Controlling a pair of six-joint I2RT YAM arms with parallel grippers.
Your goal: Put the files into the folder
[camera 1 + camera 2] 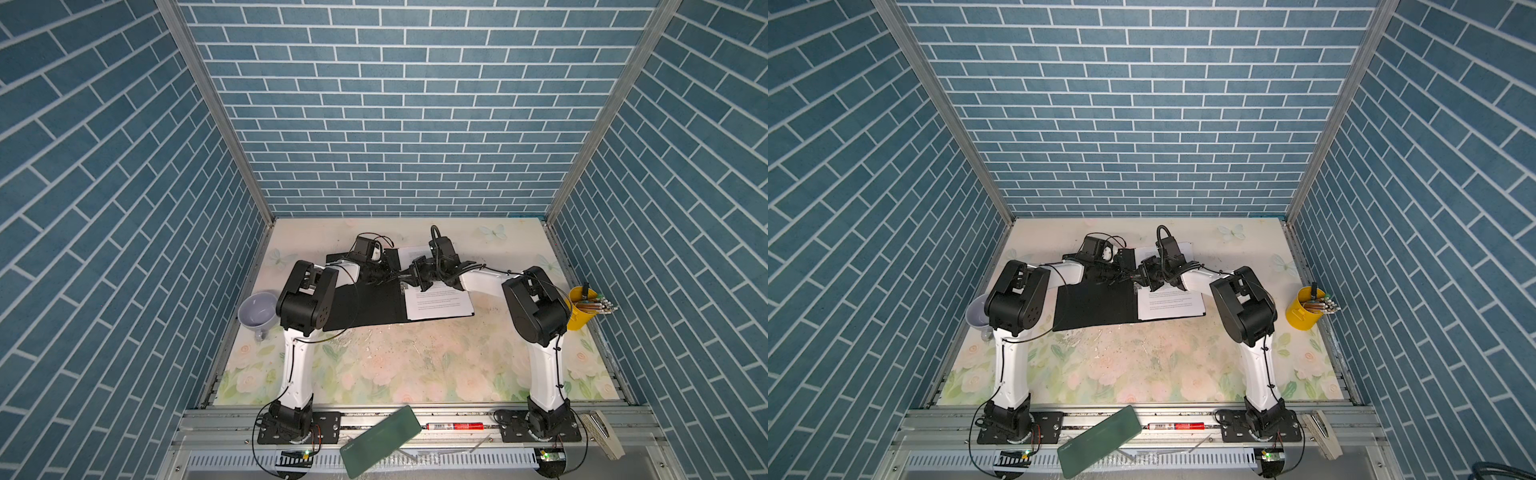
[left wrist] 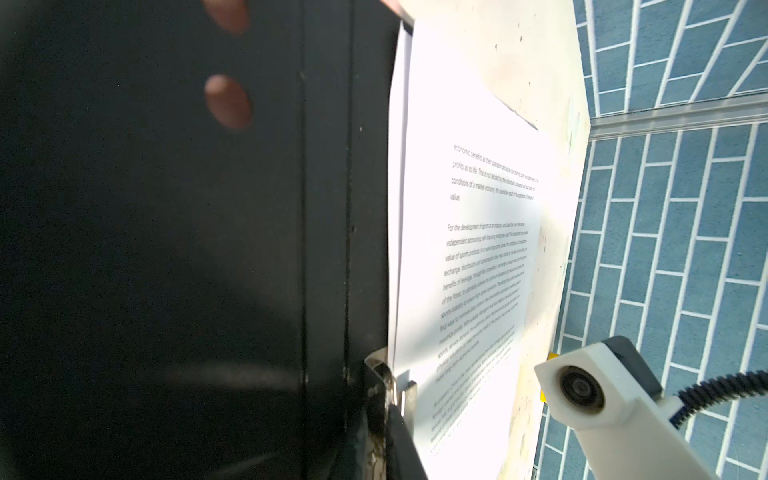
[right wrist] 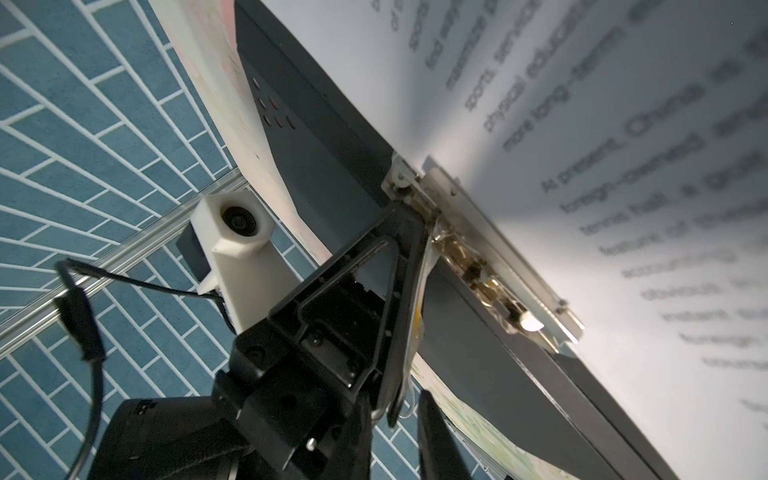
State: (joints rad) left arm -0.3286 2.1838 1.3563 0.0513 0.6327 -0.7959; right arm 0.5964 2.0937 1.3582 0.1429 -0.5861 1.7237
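The flowery tabletop (image 1: 415,365) holds the open folder (image 1: 365,303) at its far middle, black inside up, so paper can go in. The files (image 1: 440,301) lie on its right half, with one edge at the metal clip (image 3: 490,257) on the spine. The left pincer (image 1: 395,277) is pinched narrow on the clip's lever, likely to work it. The right pincer (image 1: 409,279) sits just beside it. It is part open.

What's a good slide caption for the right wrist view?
Left fingers at the metal spine clip of the open folder, a printed sheet lying inside.
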